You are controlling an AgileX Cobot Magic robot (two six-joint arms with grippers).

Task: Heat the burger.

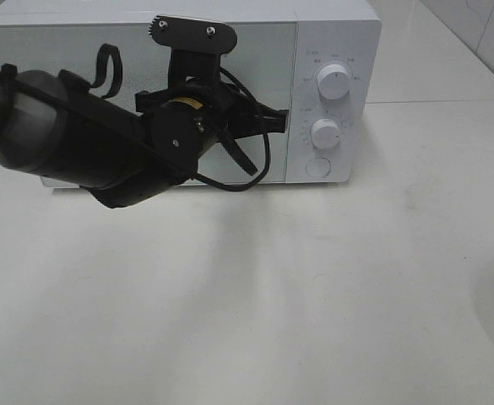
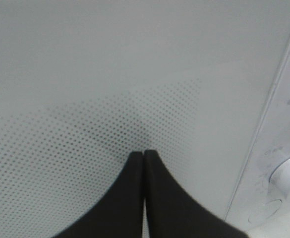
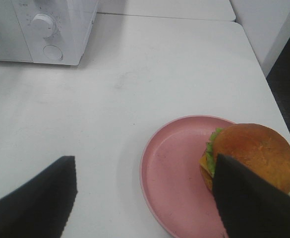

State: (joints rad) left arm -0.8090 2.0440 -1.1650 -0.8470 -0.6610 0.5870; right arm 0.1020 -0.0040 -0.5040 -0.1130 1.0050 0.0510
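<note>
White table (image 1: 314,295), white microwave (image 1: 331,34) at its far edge, door shut. I have the left gripper (image 2: 144,154) pressed together, holding nothing, its tips at or just off the dotted door glass (image 2: 110,124); contact I cannot confirm from the wrist view. From above, that arm hangs across the door, tips near the seam beside the control panel.

The right gripper (image 3: 145,198) is spread wide and empty, hovering above the pink plate (image 3: 174,168). The burger (image 3: 251,156) sits on the plate's outer side, well apart from the microwave, one finger (image 3: 254,203) overlapping it in view.

Step in hand, in my judgement: pushing the door shut. The next move calls for drawing the left arm back from the microwave, leaving the door shut.

Small print surrounds the knobs; it is too small to read. No brand seen.
</note>
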